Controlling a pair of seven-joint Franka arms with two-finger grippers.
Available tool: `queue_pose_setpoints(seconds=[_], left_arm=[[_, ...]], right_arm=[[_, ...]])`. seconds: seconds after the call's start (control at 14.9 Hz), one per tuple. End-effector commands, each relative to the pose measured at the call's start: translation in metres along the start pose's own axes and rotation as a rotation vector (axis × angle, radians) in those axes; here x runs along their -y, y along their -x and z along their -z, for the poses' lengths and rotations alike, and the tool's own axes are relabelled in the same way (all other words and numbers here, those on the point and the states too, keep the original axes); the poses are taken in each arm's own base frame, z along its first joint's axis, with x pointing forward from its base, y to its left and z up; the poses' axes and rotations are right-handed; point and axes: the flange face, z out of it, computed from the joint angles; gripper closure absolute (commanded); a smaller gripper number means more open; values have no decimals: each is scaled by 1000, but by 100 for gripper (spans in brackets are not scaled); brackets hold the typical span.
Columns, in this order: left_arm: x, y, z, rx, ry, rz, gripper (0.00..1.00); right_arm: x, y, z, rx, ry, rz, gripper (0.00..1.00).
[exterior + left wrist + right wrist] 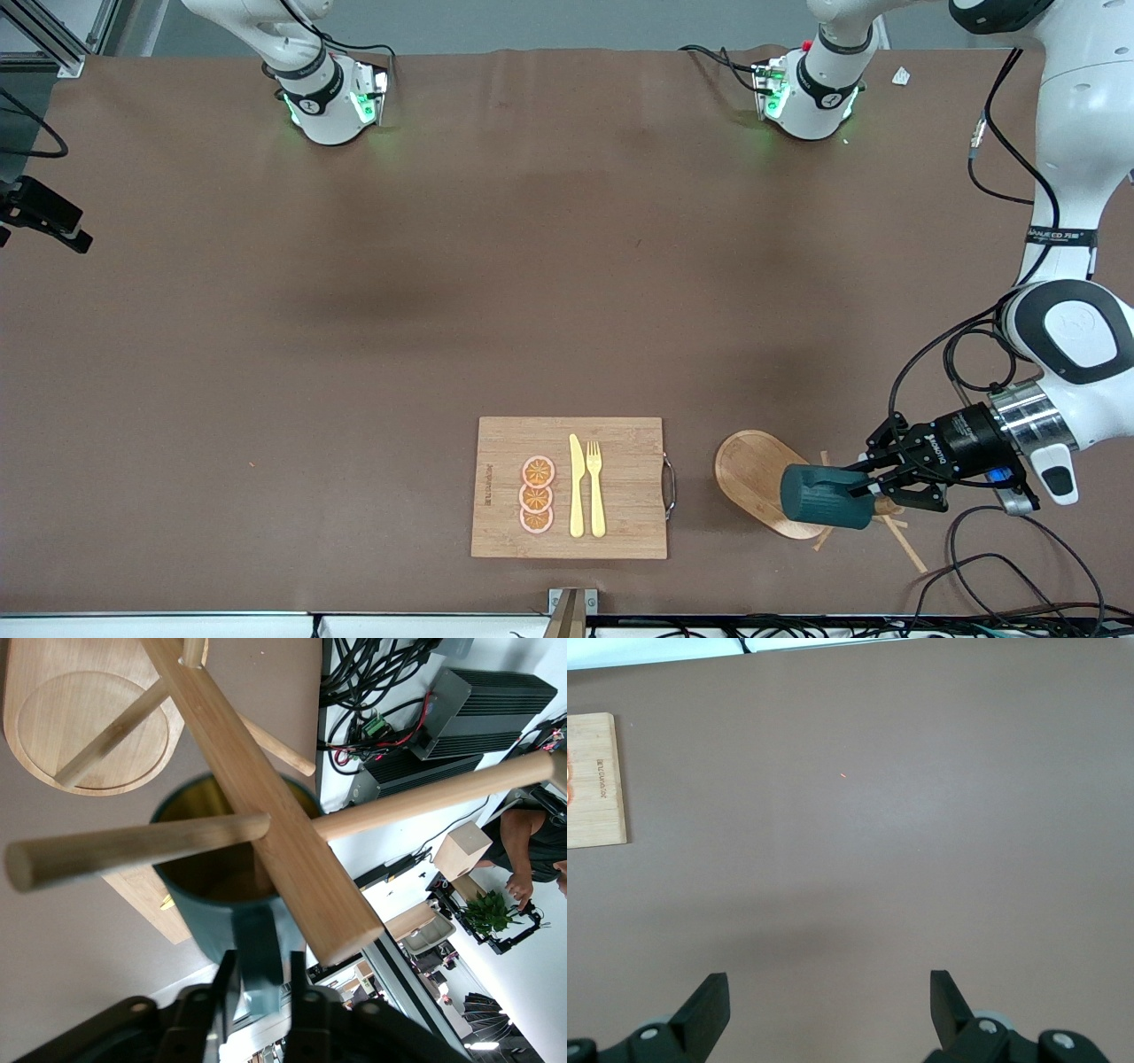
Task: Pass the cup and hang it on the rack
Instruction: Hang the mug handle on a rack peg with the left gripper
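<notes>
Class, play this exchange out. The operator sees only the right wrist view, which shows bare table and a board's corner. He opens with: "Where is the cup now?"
Observer: The left tool holds the cup on its side over the rack.
Operator: How is it gripped?
Observer: By its handle; the tool is shut on it, and no peg passes through it yet.
Operator: Where does the rack stand?
Observer: Beside the bamboo cutting board, toward the left arm's end of the table.
</notes>
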Motion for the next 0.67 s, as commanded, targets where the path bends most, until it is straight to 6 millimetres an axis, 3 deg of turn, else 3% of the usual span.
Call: queue_pose_setpoints(seconds=[0.0, 0.13, 0.34, 0.61], left_arm=[[-4, 6, 3, 14, 21, -8, 0], [-14, 27, 14, 8, 25, -37, 0], [-28, 78, 35, -20, -14, -126, 0], [-26, 161, 43, -226, -291, -435, 0]], right_arm=[[-4, -1, 2, 2, -8, -10, 0], [-3, -1, 2, 2, -7, -7, 0], [-4, -1, 2, 4, -8, -10, 0], [-4, -1, 2, 5, -8, -10, 0]])
